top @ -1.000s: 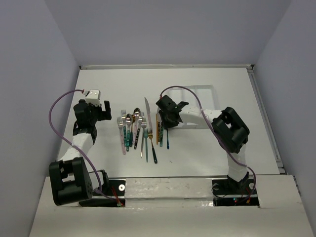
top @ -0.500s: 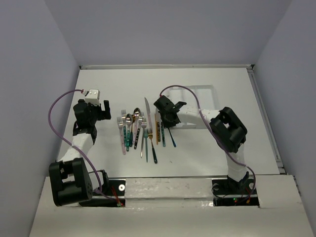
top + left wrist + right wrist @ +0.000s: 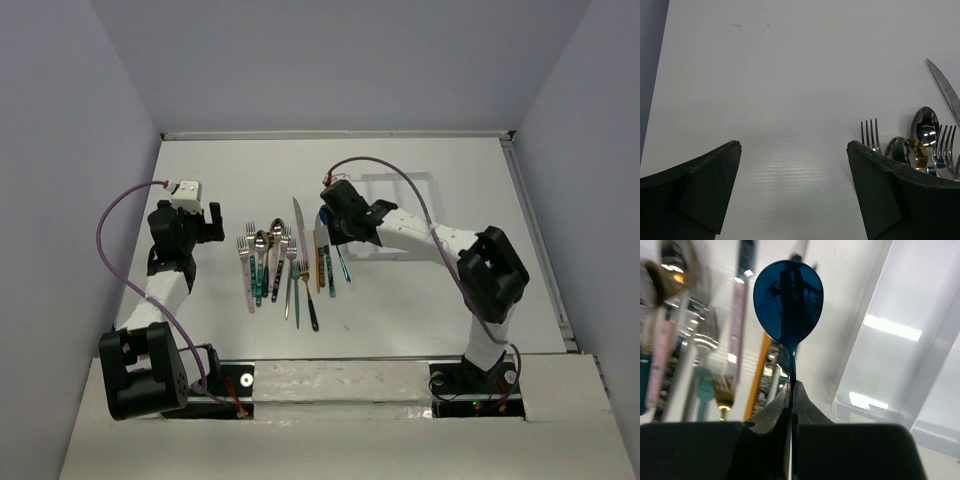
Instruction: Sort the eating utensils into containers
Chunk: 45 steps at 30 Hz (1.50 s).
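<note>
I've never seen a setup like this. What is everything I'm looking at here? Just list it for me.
table: one, white, fills the middle of the overhead view.
tray: one, white, divided lengthwise, on the table right of centre.
utensils: roughly a dozen forks, spoons and knives, silver or with teal, pink, orange or black handles, lying side by side mid-table, left of the tray.
blue spoon: one, dark blue, held by its handle between the row and the tray.
cables: two, purple, one looping along each arm.
arms: two, black and white, bases at the near edge.
left gripper: black, open, over bare table left of the utensils.
right gripper: black, shut on the blue spoon's handle.
</note>
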Each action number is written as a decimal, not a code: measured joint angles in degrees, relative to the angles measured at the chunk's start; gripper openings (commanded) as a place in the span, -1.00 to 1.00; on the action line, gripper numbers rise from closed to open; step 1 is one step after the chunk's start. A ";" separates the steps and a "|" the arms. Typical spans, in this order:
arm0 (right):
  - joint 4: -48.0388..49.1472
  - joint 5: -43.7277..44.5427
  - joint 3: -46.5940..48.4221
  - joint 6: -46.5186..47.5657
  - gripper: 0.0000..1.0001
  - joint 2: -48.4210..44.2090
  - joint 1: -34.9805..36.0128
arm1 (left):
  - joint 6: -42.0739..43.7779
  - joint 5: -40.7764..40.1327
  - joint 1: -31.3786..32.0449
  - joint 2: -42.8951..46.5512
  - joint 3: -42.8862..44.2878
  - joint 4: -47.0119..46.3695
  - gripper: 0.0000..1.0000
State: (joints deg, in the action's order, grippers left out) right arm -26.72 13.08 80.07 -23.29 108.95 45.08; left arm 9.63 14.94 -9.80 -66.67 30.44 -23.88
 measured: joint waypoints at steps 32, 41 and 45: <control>7.69 5.22 -1.46 14.95 -1.00 3.26 -30.75 | 0.00 0.00 0.00 1.27 -0.74 -0.35 0.98; 7.69 3.87 -3.13 11.87 -1.00 4.07 -28.41 | 0.00 0.00 0.00 1.27 -0.74 -0.35 0.98; 7.54 3.91 -3.13 10.75 -0.61 4.07 -27.82 | 0.00 -0.02 0.00 1.27 -0.74 -0.33 0.98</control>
State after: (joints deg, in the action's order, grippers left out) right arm -19.18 16.99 76.95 -12.53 113.01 17.26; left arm 9.63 14.92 -9.80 -65.41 29.69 -24.21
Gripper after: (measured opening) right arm 0.027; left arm 0.989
